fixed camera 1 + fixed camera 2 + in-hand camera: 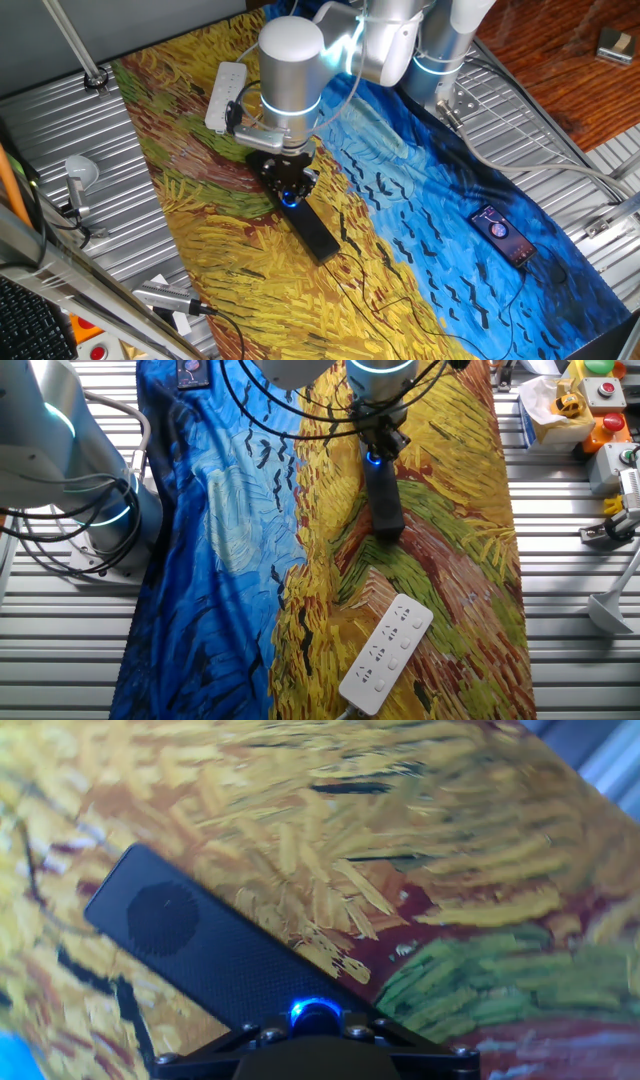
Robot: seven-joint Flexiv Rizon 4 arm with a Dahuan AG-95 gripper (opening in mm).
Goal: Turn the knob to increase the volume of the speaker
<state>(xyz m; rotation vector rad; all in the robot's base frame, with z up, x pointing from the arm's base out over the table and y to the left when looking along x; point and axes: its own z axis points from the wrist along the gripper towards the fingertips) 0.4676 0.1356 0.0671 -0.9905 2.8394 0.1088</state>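
One fixed view: gripper (291,190) down on knob (292,197), mid-speaker (315,233). Other fixed view: same, blue glow under the fingers. Hand view: knob (315,1014) at fingertips; grip unclear. Probably positioned; turning remains.

In both fixed views the black two-finger gripper (289,186) covers the middle of the long slim black speaker bar (318,238), so only a speck of the small round knob with its blue glow (291,197) shows, and how the jaws stand around it cannot be told. In the hand view the knob (316,1014) is half hidden behind the gripper's dark body at the bottom edge, which also cuts off the speaker's near half (215,952). The small black phone with a red-lit screen (191,372) is cropped by the top edge in the other fixed view.
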